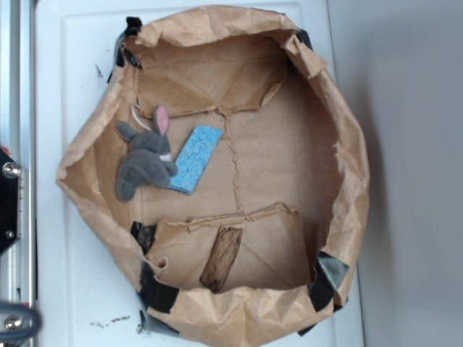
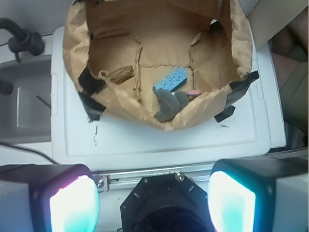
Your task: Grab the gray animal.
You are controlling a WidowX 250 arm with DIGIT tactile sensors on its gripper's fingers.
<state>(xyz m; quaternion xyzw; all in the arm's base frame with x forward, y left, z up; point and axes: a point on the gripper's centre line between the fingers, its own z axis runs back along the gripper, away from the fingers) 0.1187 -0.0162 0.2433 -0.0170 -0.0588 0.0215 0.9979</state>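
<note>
Down at the bottom of the wrist view sits the end effector (image 2: 153,203), its two pads spread wide with empty air between them, so it is open and carrying nothing, and it hangs off to the side of the work, well back from the target. Looking outward from it, a metal rail (image 2: 159,175) comes first, then the bare white counter (image 2: 145,140), then the near wall of a rolled-down brown paper bag (image 2: 125,104) held with black tape. Tucked just behind that wall is the gray animal (image 2: 170,103), dead ahead of the end effector and only a touch to the right of its centre line. From here the crumpled wall hides the rabbit's lower part. The exterior view gives the lie of it: the gray animal (image 1: 145,160) is on the bag floor close against the bag's side wall, body running roughly up the picture, pink-lined ear (image 1: 162,120) at the top and a stubby limb trailing at the bottom. A light-blue sponge (image 1: 195,158) touches its side, on the face away from the wall. My read: the reach must go forward and over that wall, then drop, with the pads set across the body and kept off the sponge.
</note>
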